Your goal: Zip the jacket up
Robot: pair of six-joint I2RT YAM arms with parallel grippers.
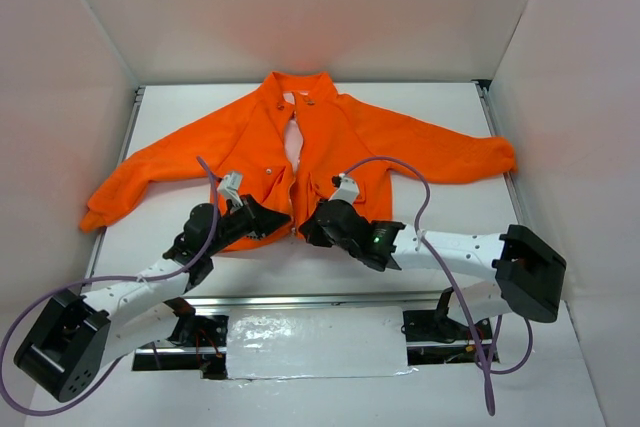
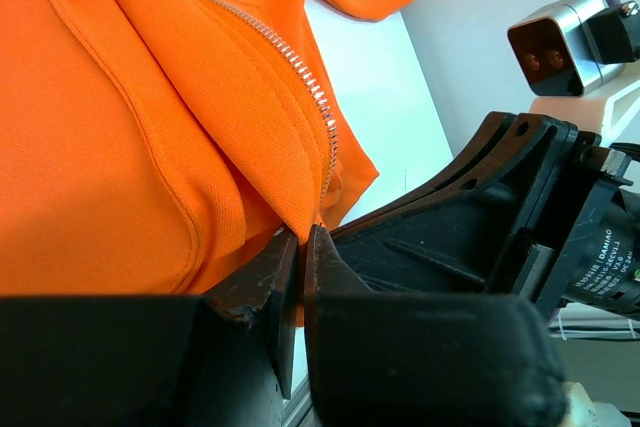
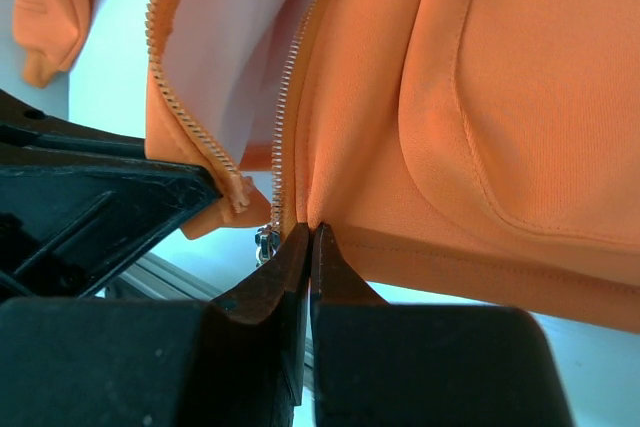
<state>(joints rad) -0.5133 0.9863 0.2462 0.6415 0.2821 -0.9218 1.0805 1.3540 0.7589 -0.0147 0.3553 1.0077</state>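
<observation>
Wrist views, both pincers (image 2: 301, 247) (image 3: 311, 242) pinching jacket (image 2: 100, 147) hem

Robot lab test cell: plain white panel walls (image 1: 330, 7) boxing in a white table (image 1: 440, 112), aluminium frame rail (image 1: 310, 300) at the near edge, purple cables (image 1: 426, 197) looping.

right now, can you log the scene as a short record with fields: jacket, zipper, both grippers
jacket: orange, spread front up on the table, sleeves out
zipper: open, the two tooth rows apart at the hem
left gripper: shut on the jacket hem beside its tooth row
right gripper: shut on the other front's hem, beside the slider
</observation>
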